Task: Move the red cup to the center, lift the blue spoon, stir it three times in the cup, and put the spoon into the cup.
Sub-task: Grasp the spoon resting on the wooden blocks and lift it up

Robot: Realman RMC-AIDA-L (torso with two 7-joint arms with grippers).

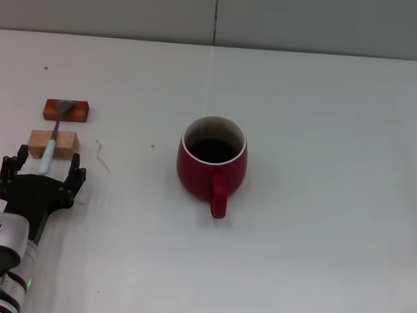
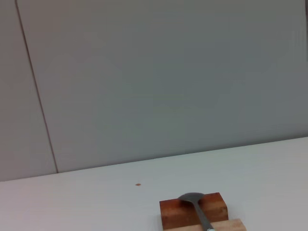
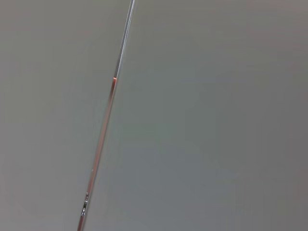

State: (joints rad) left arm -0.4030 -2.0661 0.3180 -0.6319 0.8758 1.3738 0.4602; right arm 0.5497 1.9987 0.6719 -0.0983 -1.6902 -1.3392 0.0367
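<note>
A white worktop [image 1: 315,264] is stretching back to a grey wall. The red cup [image 1: 211,164] is standing upright near the centre, handle pointing toward the robot. At the left, the blue spoon [image 1: 53,138] is lying across a reddish block [image 1: 66,110] and a pale wooden block [image 1: 54,144], its long axis running front to back, bowl on the far block. The left end effector [image 1: 43,170] is hovering with fingers apart around the handle's near end.

the red cup [image 1: 211,164] stood upright near the middle of the table, a squat dark red mug with a cream inner rim, a dark inside and its loop handle turned toward the robot. well apart on the robot's left, the blue spoon [image 1: 53,138] lay with its grey bowl farther away and its pale blue handle nearer.
</note>
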